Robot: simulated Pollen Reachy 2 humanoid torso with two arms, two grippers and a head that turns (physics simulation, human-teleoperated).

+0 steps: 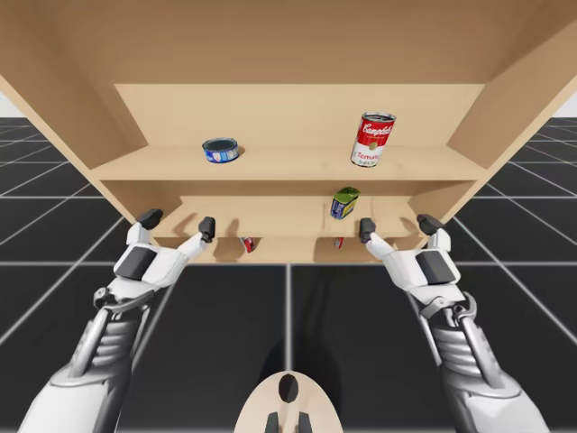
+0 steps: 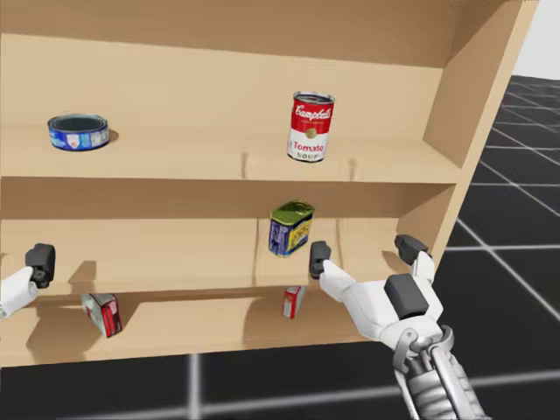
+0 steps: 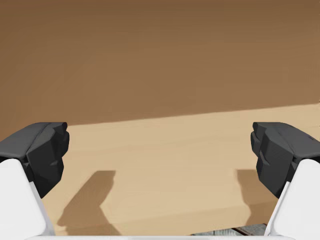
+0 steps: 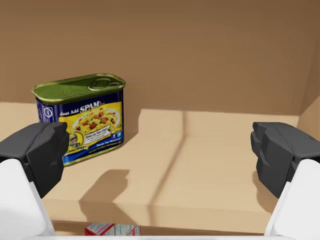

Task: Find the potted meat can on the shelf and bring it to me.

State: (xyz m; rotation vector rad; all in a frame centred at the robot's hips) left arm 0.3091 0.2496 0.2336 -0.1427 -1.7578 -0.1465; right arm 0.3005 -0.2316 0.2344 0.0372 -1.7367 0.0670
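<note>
Bare shelf board [image 4: 210, 155] lies between the blue rectangular can [image 4: 82, 117] and the side wall [image 2: 455, 105].

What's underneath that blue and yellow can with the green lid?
The can stands on the middle shelf board; below that lies a small red box, partly covered by the board.

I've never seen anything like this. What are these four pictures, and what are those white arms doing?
It is a simulated two-armed robot facing a wooden shelf. One picture looks down from above, one comes from its head, two from cameras on its hands. The left pincer and right pincer are both open, holding nothing. The top board carries a flat blue can and a tall red-and-white can; a blue-and-yellow rectangular can stands below, ahead of the right pincer. Two small red boxes lie lowest.
</note>
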